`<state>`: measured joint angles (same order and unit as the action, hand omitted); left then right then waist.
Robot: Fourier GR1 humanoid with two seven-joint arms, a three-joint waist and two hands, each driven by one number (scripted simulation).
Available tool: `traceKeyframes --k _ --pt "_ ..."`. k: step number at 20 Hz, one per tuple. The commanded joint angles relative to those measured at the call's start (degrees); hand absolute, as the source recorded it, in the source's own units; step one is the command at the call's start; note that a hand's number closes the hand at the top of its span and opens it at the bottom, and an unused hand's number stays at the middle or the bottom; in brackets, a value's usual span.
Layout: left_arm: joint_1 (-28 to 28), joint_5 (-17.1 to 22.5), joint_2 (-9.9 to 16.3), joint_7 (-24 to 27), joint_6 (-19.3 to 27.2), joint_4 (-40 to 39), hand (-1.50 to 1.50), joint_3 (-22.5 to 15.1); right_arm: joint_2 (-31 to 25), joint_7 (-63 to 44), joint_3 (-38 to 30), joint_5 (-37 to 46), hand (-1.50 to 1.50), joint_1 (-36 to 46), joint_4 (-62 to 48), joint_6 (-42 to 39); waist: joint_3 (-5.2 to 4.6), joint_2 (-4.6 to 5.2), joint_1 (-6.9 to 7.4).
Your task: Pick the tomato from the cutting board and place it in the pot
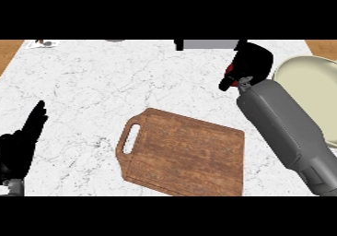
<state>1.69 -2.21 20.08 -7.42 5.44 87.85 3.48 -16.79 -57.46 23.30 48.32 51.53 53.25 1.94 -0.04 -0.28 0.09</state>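
Resting at the far left, my left hand [18,147] stands with fingers straight and holding nothing. Right of it the brown wooden cutting board [185,154] with a handle slot lies bare on the white marble counter [96,83]. Further right, my right hand [249,64] curls round the red tomato [230,70], mostly hidden, just beside the cream round pot [314,78] at the right edge.

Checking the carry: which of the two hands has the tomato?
The right hand, curled round something red beside the pot. The left hand rests open at the left edge.
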Motion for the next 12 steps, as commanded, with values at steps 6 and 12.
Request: traceKeyframes --k 6,12 --pt "-1.7 -0.2 0.0 1.6 -0.5 -3.7 0.0 1.4 -3.1 -10.1 -2.8 11.1 1.5 4.0 10.3 6.1 -0.01 0.11 -0.8" --pt "1.5 -0.4 -1.0 1.1 -0.8 0.8 0.0 0.5 -10.0 -3.7 -11.3 9.9 1.5 -0.8 17.4 7.2 0.06 -0.01 -0.71"
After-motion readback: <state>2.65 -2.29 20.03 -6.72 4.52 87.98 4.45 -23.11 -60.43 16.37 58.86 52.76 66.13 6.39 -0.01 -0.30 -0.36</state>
